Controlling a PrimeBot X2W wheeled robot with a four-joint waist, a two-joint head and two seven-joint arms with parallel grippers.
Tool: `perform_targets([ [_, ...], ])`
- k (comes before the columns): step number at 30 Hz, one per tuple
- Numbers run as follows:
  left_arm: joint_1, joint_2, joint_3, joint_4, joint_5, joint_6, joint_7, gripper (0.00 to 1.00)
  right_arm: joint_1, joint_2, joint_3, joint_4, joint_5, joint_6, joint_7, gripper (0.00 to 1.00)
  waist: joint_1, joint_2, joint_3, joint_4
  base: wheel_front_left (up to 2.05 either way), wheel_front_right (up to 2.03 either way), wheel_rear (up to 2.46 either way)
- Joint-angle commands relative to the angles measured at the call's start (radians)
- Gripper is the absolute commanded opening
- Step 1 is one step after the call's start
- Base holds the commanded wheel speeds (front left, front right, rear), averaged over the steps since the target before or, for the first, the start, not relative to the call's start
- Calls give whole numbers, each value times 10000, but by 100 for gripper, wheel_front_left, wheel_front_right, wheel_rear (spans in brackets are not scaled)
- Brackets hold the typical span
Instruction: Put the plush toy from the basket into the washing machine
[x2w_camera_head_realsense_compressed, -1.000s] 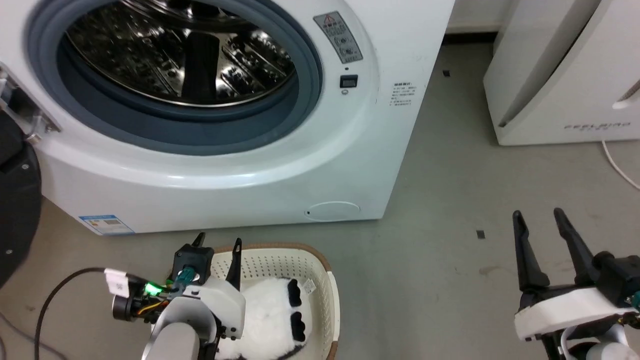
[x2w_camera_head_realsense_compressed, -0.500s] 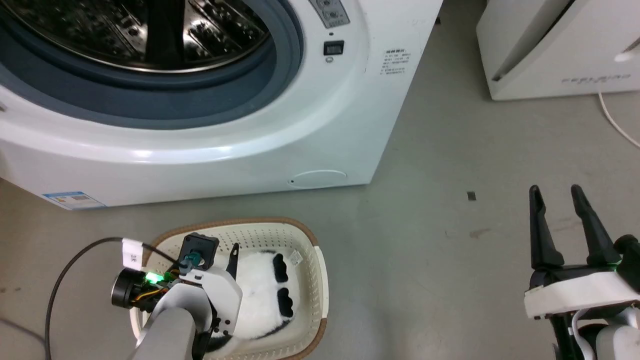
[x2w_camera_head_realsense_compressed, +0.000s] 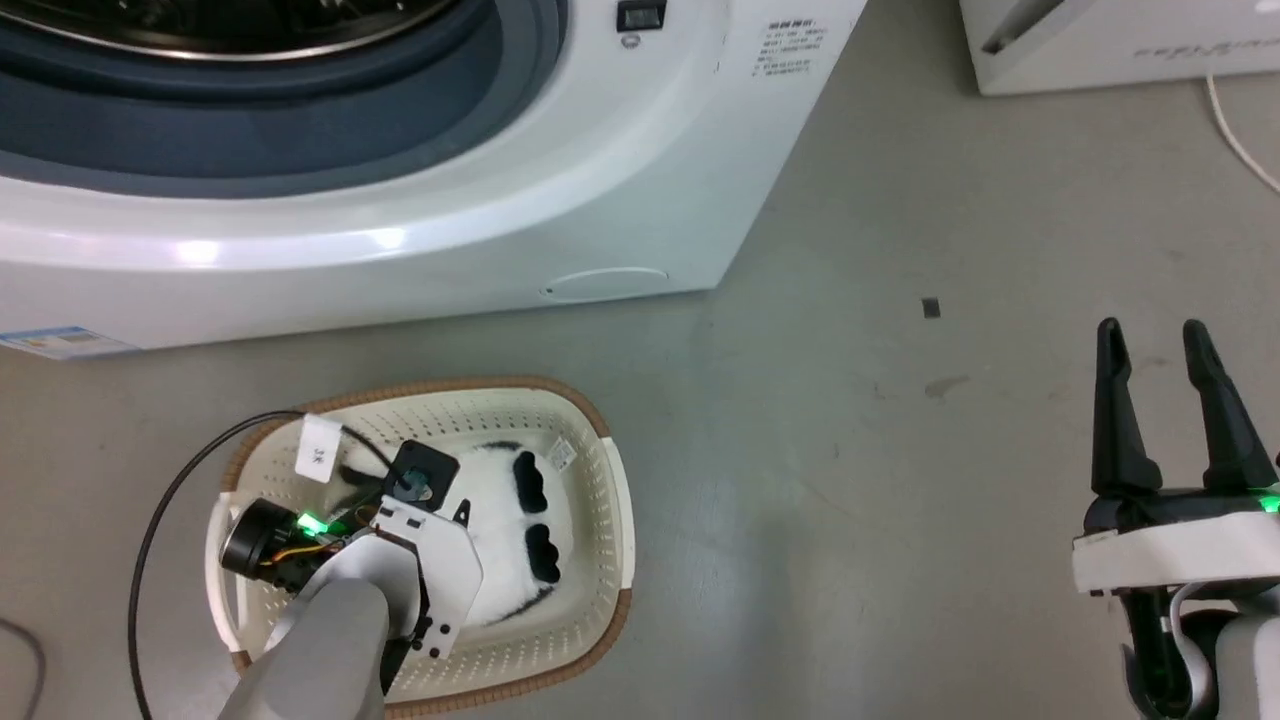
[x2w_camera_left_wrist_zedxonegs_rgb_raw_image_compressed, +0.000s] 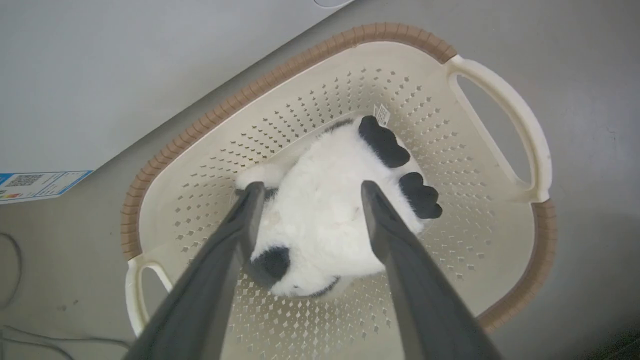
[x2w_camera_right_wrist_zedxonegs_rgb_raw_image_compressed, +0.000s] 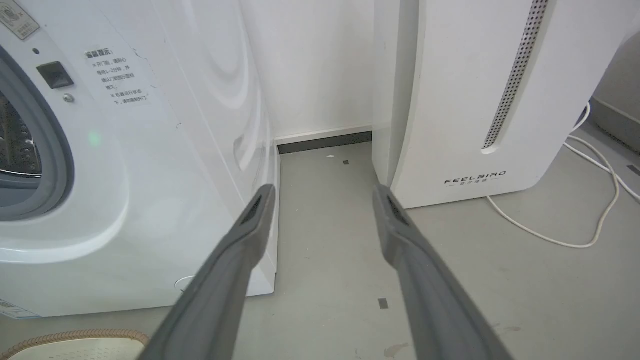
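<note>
- The left pincer (x2w_camera_left_wrist_zedxonegs_rgb_raw_image_compressed: 311, 186) is spread, one finger on each side of the plush toy (x2w_camera_left_wrist_zedxonegs_rgb_raw_image_compressed: 325, 225), which lies in the middle of the basket (x2w_camera_left_wrist_zedxonegs_rgb_raw_image_compressed: 200, 130) in the centre of the left wrist view; nothing is pinched yet, and I cannot tell whether the tips touch the fur.
- If the fingers close too high, they would likely gather only loose fluff; the toy could then slide out during the lift and drop back or onto the floor.
- If they go too deep, a tip may catch a hole in the perforated floor or wall; the basket looks light, so it could be dragged or tipped along with the toy.
- The black cable (x2w_camera_head_realsense_compressed: 150, 520) loops over the basket's rim at the lower left of the head view; it might snag there as the arm rises.
- The washing machine (x2w_camera_head_realsense_compressed: 400, 240) fills the upper left of the head view, its porthole well above the basket; a low carry could knock the toy against the curved front or grey gasket and pull it free.
- The right pincer (x2w_camera_head_realsense_compressed: 1151, 330), spread and empty at the lower right over bare floor, seems too far off to help if the toy slips.
</note>
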Motion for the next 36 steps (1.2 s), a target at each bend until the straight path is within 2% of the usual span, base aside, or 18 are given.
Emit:
perform_targets([
  [1,-308,109,-129,259,75,-59,88,100,-221,-7,-63,-65,134,-4,-93,100,-1,0,247,-89,0,0,0],
  [11,-1272,506,-893,1289,264,-248,918,100,-639,-7,-170,-171,436,-5,-302,100,-1,0,1404,-379,0,0,0],
  [23,-2568,976,-1639,2520,285,-396,1154,100,-1255,-8,-408,-286,868,-6,-552,100,-1,0,2933,-747,0,0,0],
  [36,-3800,1191,-2244,3857,110,-460,1244,100,-1773,-9,-679,-378,1174,-7,-824,100,-1,0,4249,-1001,0,0,0],
])
